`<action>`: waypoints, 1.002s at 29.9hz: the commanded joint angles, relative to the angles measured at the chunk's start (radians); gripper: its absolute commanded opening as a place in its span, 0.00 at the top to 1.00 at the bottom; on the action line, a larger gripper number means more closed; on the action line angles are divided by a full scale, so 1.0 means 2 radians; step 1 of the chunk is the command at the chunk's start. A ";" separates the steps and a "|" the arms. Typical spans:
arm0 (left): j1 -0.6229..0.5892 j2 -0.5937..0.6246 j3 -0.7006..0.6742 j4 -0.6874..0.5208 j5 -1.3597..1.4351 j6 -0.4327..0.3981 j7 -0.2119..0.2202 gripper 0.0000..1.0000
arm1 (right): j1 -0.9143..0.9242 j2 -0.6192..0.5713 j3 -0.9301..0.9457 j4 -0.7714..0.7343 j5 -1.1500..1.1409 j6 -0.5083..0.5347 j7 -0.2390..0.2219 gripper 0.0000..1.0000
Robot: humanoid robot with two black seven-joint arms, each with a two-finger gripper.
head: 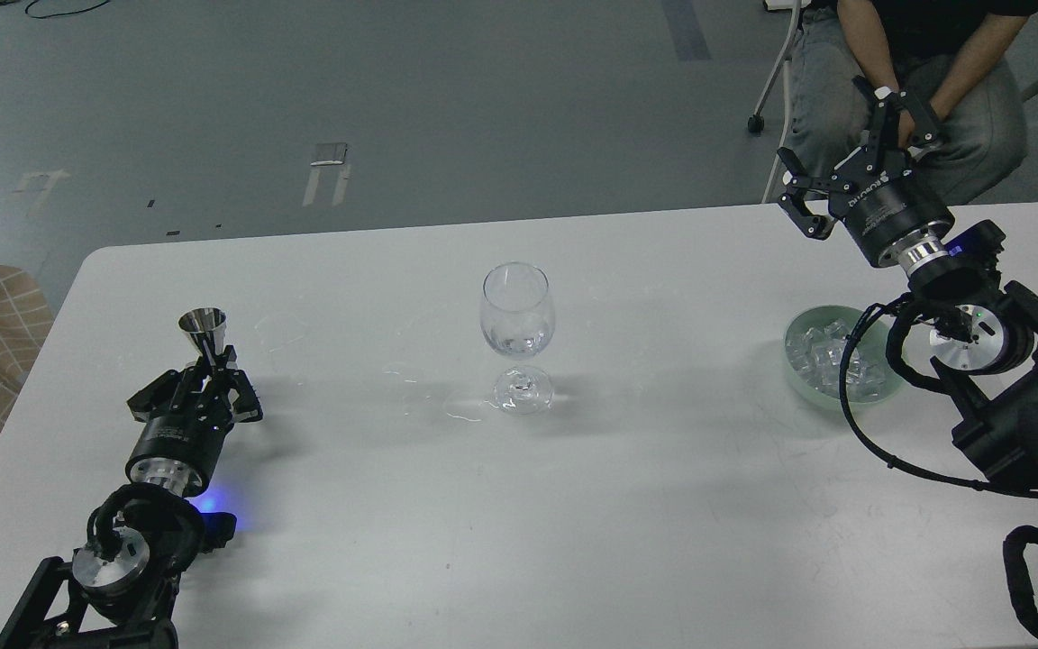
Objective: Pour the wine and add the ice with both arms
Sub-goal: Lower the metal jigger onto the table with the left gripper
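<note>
1. Ice [830, 361] heaped in the green bowl [798, 335] at the table's [519, 541] right side; an empty wine [515, 342] glass sits upright at centre.
2. Right gripper [843, 153], fingers spread and empty, hangs beyond the bowl; ice lies toward me, below it.
3. Left gripper [204, 374] is clamped on the upright steel measuring cup [204, 332], far left, mouth up.
4. Right arm is nearer the ice.

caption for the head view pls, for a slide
Left gripper clamped on a steel jigger, wine glass mid-table, right gripper open above the ice bowl.
</note>
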 commanded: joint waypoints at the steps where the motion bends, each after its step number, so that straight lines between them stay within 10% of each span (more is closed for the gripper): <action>1: 0.000 0.000 -0.001 0.001 0.001 0.000 -0.001 1.00 | 0.000 0.000 0.000 0.000 0.000 0.000 0.000 0.00; 30: -0.003 -0.001 0.001 0.003 0.001 0.000 -0.001 0.76 | 0.000 -0.001 0.001 0.000 0.000 0.000 0.001 0.00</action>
